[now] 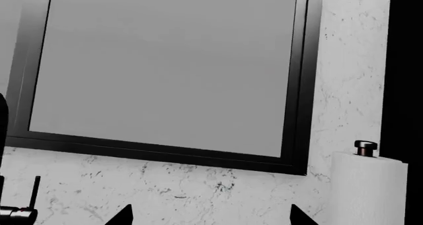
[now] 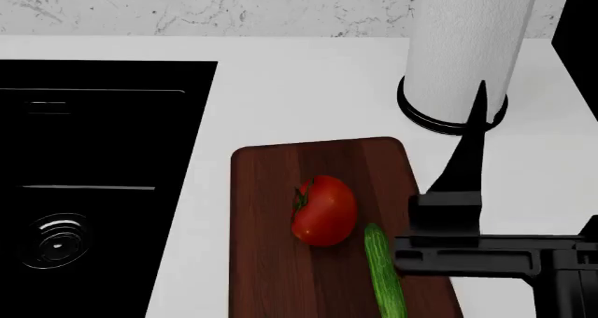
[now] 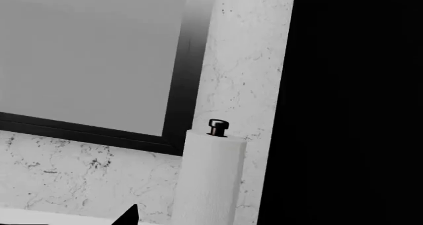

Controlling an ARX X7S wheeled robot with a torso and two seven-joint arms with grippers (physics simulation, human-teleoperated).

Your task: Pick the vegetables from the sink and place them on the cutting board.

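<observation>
Cucumber (image 2: 384, 276) lengthwise along cutting board (image 2: 271, 262); right gripper (image 2: 467, 157) grasp state unclear.

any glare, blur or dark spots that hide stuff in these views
Head view: sharp and evenly lit, a soft sheen on the tomato, but the sink is nearly pure black, only its drain glinting. Left wrist view: grey, flat, no glare on the window. Right wrist view: a featureless black area fills one side beside the paper towel roll.

Paper-towel roll (image 2: 464, 48) — white counter (image 2: 309, 87)
</observation>
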